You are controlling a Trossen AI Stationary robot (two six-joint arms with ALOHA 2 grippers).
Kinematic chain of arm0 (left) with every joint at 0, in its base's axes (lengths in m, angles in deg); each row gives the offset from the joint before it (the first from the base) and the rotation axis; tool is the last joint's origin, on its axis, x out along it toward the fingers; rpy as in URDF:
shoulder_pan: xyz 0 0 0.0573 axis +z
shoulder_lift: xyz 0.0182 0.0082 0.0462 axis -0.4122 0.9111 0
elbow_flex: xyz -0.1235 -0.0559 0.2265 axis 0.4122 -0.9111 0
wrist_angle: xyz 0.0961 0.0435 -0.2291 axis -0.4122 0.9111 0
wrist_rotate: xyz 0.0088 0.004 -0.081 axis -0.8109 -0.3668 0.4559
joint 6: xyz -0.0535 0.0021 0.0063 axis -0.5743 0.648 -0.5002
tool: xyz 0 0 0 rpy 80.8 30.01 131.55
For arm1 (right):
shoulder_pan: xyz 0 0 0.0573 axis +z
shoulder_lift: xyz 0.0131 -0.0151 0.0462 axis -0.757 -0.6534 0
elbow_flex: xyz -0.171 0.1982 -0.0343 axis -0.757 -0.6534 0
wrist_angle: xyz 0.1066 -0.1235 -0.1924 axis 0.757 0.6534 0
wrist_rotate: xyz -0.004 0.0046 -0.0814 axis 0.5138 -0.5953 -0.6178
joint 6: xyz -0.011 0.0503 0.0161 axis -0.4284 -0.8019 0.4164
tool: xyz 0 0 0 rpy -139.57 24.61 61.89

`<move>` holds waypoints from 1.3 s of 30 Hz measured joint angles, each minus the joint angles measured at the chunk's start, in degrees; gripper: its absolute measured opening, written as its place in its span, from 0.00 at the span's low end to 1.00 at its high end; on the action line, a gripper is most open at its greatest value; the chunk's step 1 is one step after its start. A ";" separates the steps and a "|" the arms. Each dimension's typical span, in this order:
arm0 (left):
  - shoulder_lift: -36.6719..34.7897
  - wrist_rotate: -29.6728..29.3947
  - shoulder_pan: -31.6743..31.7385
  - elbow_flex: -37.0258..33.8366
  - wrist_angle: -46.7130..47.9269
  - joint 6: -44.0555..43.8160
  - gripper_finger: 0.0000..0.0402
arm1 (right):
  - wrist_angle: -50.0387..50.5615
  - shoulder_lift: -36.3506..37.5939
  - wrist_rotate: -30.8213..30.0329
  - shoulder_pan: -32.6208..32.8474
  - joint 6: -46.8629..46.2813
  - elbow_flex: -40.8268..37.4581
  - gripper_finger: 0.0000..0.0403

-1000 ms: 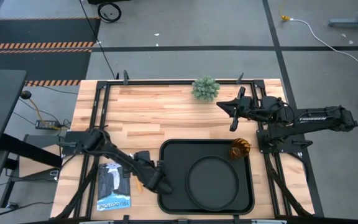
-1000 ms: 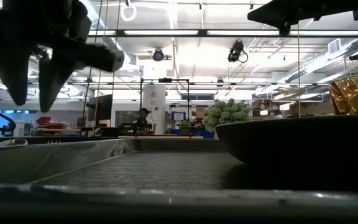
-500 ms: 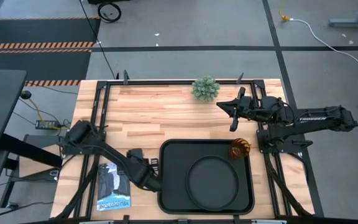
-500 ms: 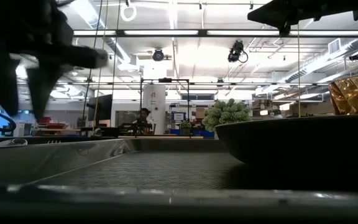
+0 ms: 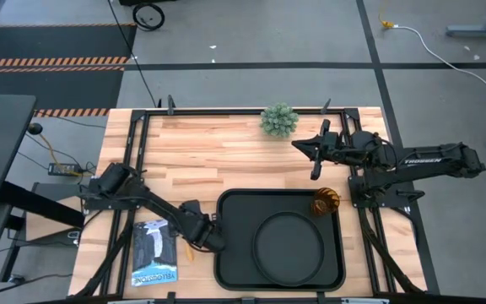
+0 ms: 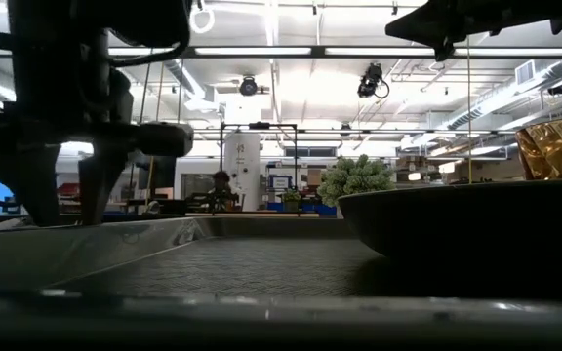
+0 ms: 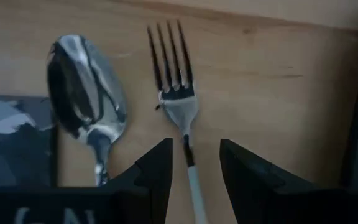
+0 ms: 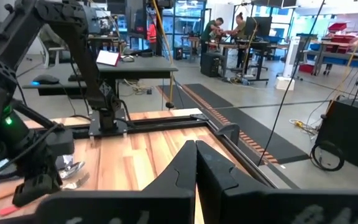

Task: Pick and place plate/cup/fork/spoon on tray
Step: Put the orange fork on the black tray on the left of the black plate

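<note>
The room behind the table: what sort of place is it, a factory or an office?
Most likely a robotics lab or workshop. Past the butcher-block table stand workbenches with people at them, ceiling strip lights run overhead, and cables trail across the concrete floor.

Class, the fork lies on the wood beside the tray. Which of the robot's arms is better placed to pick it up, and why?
Left. The left gripper hangs open, straddling the fork handle, next to the spoon. The right gripper sits shut, far across the table, beyond the tray.
</note>
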 joint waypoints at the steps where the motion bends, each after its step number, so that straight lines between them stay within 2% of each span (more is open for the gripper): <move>1: 0.20 -0.02 0.20 0.00 -0.01 0.06 0.35 | 0.15 -0.01 0.00 0.00 -0.01 0.00 0.02; 12: 1.85 1.44 0.48 0.09 -1.81 0.26 0.34 | -0.40 -0.34 0.04 0.00 -0.03 0.00 0.02; 23: 1.87 2.43 0.52 0.13 -2.79 1.64 0.11 | -0.55 -0.34 0.46 1.64 0.35 0.00 0.02; 28: 1.87 2.04 0.48 0.11 -2.96 2.29 0.05 | -1.05 -0.34 0.46 1.68 0.44 0.00 0.02; 39: 2.12 1.47 0.46 0.93 -2.10 3.74 0.05 | -1.08 -0.34 0.46 1.68 0.46 0.00 0.02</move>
